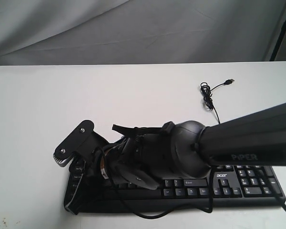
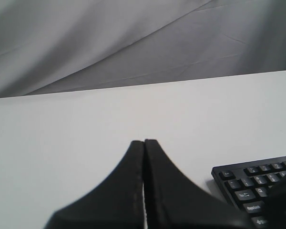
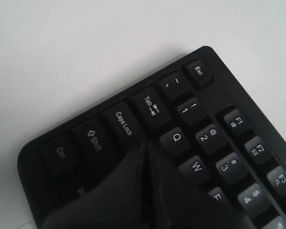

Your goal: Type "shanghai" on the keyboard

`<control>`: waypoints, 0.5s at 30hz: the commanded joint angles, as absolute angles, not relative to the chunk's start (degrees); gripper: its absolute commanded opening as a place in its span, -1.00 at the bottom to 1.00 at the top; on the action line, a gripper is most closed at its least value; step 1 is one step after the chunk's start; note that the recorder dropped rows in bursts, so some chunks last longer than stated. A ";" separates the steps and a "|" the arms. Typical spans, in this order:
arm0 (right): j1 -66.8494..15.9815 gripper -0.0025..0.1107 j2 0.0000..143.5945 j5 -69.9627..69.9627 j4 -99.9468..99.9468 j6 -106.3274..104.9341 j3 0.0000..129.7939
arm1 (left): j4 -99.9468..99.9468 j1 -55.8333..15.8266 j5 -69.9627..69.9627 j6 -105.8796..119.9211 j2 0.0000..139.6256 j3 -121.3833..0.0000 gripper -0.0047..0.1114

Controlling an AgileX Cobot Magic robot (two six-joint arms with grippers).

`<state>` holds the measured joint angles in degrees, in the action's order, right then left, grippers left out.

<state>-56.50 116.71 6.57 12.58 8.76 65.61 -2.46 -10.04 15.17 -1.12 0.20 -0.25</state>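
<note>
The right claw (image 3: pixel 145 145) was pressed together, its two fingers meeting in a single blunt point. That was probably deliberate, since a narrow tip can strike one key without catching the ones beside it. The tip sat over the home row just past Caps Lock (image 3: pixel 124 123) and below Q (image 3: pixel 176 138), where the A and S keys should lie. The claw hid those legends, so the target letter could not be read, nor whether the tip was touching a key or hovering just above it.

The right arm (image 1: pixel 252 138) reached from the right of the exterior view across the middle to the keyboard's left end. That suited a word whose letters begin on that side.

The keyboard (image 1: pixel 229 183) lay flat on the white tabletop (image 1: pixel 133 90) near its front edge, with much of its left half hidden under the arm and wrist. Its thin cable (image 1: pixel 209 98) trailed away behind it, loosely coiled, with the plug (image 1: pixel 231 81) lying free and connected to nothing.

The left claw (image 2: pixel 144 142) was also pressed together. It hung over bare tabletop beside the keyboard's left end and pinched nothing, apparently parked out of the way.
</note>
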 commanded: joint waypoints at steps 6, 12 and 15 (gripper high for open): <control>-55.37 -0.96 117.72 5.45 12.47 8.07 65.82 | -2.74 -10.24 14.84 -1.28 0.00 0.00 -0.92; -55.37 -0.96 117.73 5.32 12.47 8.07 65.82 | -2.74 -10.24 14.84 -1.28 0.00 0.00 -0.92; -55.37 -0.96 117.73 5.32 12.47 8.07 65.82 | -2.74 -10.24 14.84 -1.28 0.00 0.00 -0.92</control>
